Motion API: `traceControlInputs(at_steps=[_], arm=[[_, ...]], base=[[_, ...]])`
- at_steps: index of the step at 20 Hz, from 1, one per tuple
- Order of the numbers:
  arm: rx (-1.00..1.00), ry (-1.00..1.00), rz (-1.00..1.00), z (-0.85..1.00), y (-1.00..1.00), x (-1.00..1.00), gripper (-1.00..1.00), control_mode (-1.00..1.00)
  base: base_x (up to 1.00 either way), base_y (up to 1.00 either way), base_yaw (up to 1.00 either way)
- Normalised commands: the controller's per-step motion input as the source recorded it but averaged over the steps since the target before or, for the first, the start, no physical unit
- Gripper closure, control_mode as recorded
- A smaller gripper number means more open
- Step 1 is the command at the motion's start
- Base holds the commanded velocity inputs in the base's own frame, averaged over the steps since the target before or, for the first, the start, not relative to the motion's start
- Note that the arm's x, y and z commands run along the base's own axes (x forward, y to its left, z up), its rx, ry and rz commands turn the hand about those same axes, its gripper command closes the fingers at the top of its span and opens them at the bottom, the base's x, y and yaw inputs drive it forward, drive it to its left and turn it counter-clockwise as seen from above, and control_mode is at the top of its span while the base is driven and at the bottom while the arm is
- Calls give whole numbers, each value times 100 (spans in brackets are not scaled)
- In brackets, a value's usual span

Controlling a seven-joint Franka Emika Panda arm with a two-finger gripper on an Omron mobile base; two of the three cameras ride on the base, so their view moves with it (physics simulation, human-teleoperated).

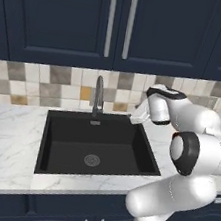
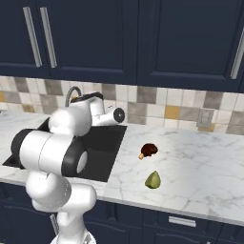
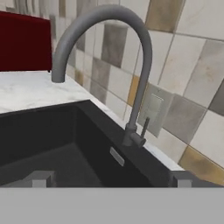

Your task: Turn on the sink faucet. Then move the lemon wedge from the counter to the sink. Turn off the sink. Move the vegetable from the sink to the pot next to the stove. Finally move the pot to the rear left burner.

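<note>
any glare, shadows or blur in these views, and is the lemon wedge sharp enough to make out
Left base view: even flat light, no glare on the sink. Right base view: the lemon wedge is small but readable, with a soft shadow under it on the counter. Hand view: the sink faucet is crisp, tiles slightly soft.

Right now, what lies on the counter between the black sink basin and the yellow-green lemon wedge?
In the right base view, only bare white marble counter separates the black rectangular sink from the lemon wedge. The dark reddish-brown lump sits further back, off that line.
</note>
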Motion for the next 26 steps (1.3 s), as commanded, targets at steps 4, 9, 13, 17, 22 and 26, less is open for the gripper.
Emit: traceControlInputs(at_steps=[4, 9, 13, 17, 22, 26], arm=[[0, -1, 6, -6, 3, 21, -100, -100], [0, 0, 6, -12, 8, 29, -100, -100], [0, 0, 6, -23, 21, 40, -100, -100], [0, 0, 5, -22, 18, 35, -100, -100], [0, 0, 3, -19, 9, 39, -100, -100], [0, 0, 3, -12, 3, 37, -100, -100]], base=[[0, 0, 0], [0, 0, 0], [0, 0, 0], [0, 0, 0], [0, 0, 0], [0, 0, 0]])
